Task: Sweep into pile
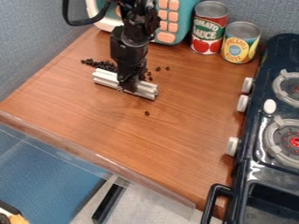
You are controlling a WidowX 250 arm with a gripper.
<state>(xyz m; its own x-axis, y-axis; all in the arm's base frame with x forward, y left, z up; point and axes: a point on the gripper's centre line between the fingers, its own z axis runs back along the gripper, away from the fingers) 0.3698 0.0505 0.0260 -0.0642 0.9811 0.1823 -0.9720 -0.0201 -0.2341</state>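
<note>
Where the far half of the wooden table (175, 131) lies nearest its far-left corner, the principal items are gathered. Item: one black gripper (130, 84), pointing down from the table's far side, clenched on the middle of a silver bar (106, 78). The bar, ribbed along its length, lies aslant, one end toward the left edge, the other toward the near edge and the stove side. Item: small dark pieces (102, 65), beanlike, the greater number massed in a loose band just beyond the bar, on the side of the far-left corner; some sit behind the gripper, partly hidden. Lesser lots of the same: a few near the bar's right-hand end, two apart from each other farther toward the right edge, and a single piece on the near side of the bar, toward the middle of the table. Along the far edge: one teal toy microwave (186, 18) with salmon buttons, behind the gripper; to its right, two upright cans, the first a red and green can (209, 33), the second a shorter yellow and blue can (240, 43), close beside it and nearer the far-right corner. Along the right edge: one dark toy stove (262, 131), with white knobs (242, 103) facing the table, grey burner grates (269, 136), and a black handle (213, 192) by the near-right corner.
</note>
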